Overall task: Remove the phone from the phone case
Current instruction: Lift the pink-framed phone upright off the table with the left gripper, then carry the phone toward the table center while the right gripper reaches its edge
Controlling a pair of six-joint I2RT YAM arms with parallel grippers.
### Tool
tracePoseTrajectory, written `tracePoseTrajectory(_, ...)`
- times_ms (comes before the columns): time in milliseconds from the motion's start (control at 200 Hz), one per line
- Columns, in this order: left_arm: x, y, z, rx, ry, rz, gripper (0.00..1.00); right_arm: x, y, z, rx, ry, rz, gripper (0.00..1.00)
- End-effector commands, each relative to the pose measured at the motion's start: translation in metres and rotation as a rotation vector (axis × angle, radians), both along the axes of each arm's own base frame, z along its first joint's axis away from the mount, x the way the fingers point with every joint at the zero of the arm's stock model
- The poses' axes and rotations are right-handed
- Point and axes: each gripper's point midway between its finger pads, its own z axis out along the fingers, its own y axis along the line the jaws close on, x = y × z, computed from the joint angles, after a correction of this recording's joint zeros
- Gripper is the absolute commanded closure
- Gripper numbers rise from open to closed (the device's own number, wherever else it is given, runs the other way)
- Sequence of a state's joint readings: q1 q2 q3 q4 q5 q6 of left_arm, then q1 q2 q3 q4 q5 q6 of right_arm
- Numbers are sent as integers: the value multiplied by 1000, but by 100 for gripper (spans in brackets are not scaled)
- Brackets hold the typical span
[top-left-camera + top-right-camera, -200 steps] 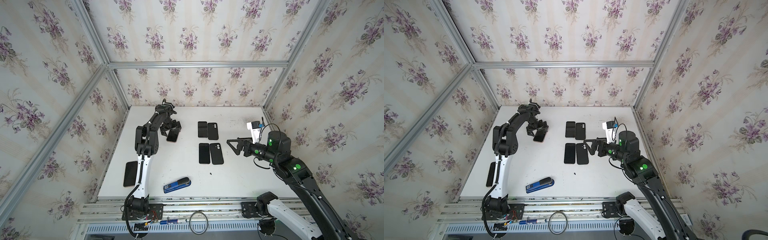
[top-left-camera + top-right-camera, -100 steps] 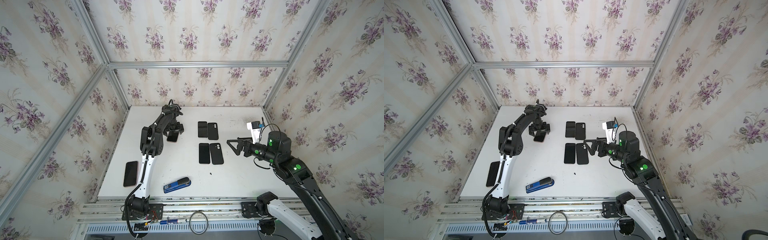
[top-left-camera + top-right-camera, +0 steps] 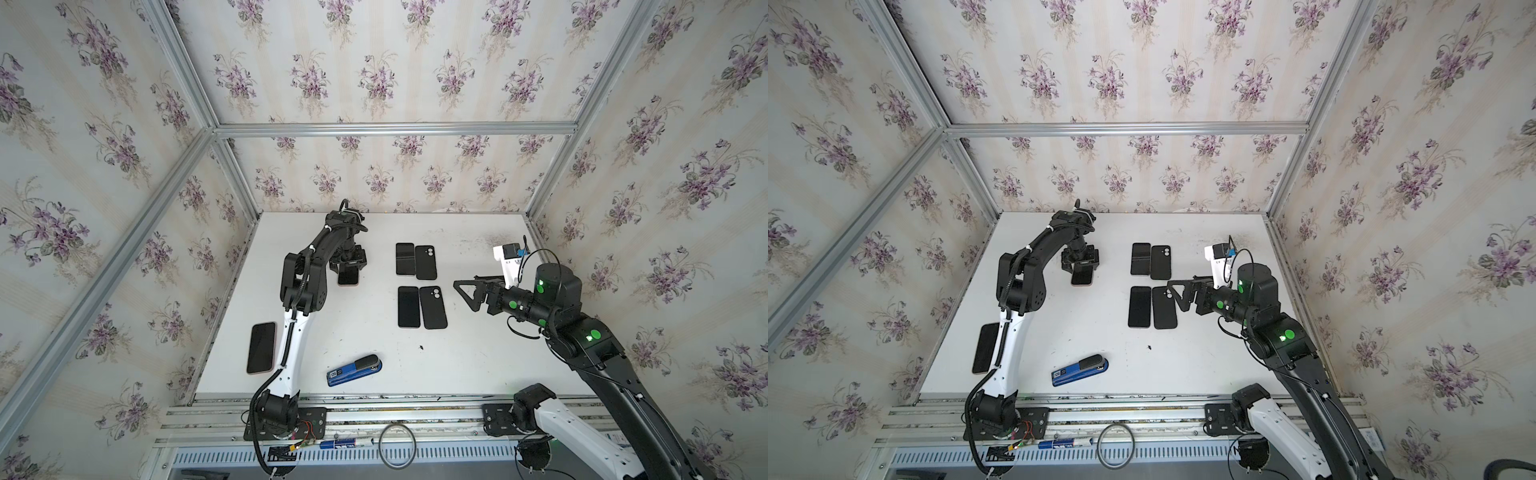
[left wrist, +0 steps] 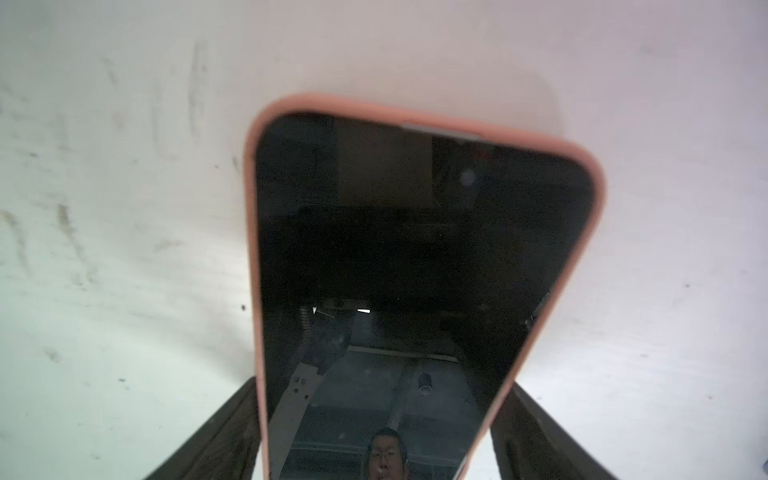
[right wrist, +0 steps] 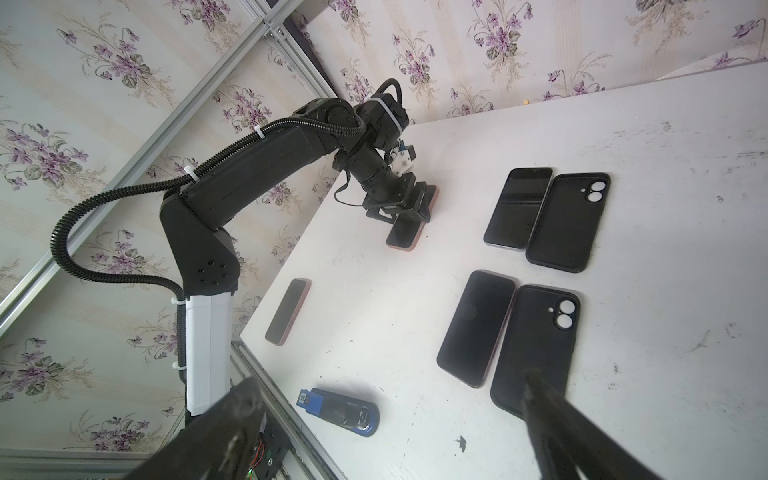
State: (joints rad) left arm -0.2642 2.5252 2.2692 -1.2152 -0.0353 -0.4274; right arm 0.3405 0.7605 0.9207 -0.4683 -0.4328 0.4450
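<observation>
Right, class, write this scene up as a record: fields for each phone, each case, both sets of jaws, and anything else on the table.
Current: pink-cased phone, screen up
Left jaws: one on each side of that phone; grip unclear
Right jaws: wide open, holding nothing
Waiting: second pink-cased phone, at the table's left edge
Finished: bare phones, each beside an empty black case
Other: blue stapler, near the front edge

left end effector [image 3: 348, 269] pointing down, grip unclear | right end effector [image 3: 464, 293] raised, jaws wide
</observation>
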Motion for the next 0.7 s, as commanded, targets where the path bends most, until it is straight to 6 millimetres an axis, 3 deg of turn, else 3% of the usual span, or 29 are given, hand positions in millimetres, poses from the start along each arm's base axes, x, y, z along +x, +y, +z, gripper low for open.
tracePoseTrajectory(0,-16,10,5,50,41,-22,18,3,1,3,12,-18,-2,0)
tracePoseTrajectory(285,-30,5,12,-7,8,-30,25,12,11,-21,48,50,18,0)
tracePoseTrajectory(695,-51,-21,31,-142,-72,-41,28,22,37,-71,96,168,91,0)
